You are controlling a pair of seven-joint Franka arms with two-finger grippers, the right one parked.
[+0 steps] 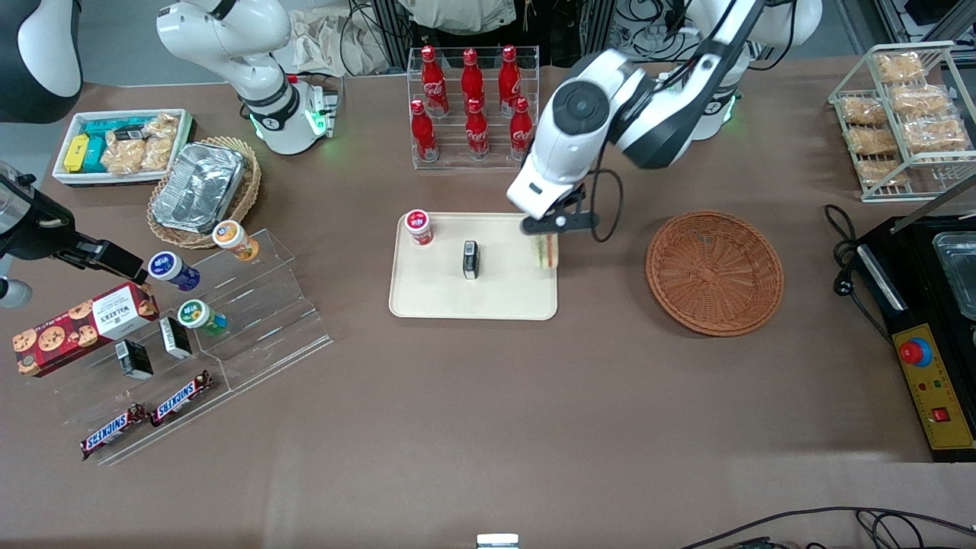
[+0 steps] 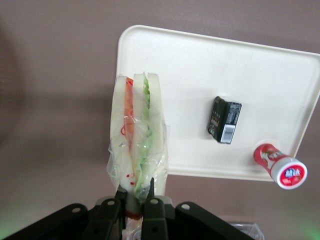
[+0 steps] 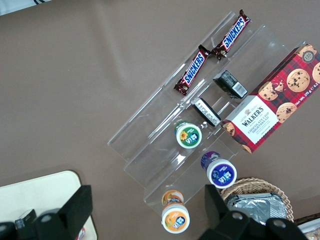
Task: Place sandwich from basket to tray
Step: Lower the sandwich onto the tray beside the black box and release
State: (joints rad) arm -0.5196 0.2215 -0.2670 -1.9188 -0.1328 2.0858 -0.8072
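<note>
Brown cloth covers the whole worktop (image 1: 473, 396), and the cream tray (image 1: 496, 301) lies near its middle. On the tray stand a small red jar with a white lid (image 1: 418, 226), at the corner toward the bottle rack, and a small black box (image 1: 470, 259) close to the tray's centre. The claw (image 2: 134, 196) hangs above the tray's edge that faces the basket (image 1: 714, 272), and its two fingers (image 2: 151, 202) are closed on the narrow end of the sandwich (image 2: 137, 150). The sandwich is wrapped in clear film and hangs with its layers of pale bread, green and red filling visible; in the wrist view part of it is over the tray's corner and part over the brown cloth. I cannot tell if its free end touches the tray. The reddish-brown basket sits on the worktop well apart from the tray, toward the working arm's end. A clear rack of red bottles (image 1: 471, 107) stands farther from the front camera than the tray.
</note>
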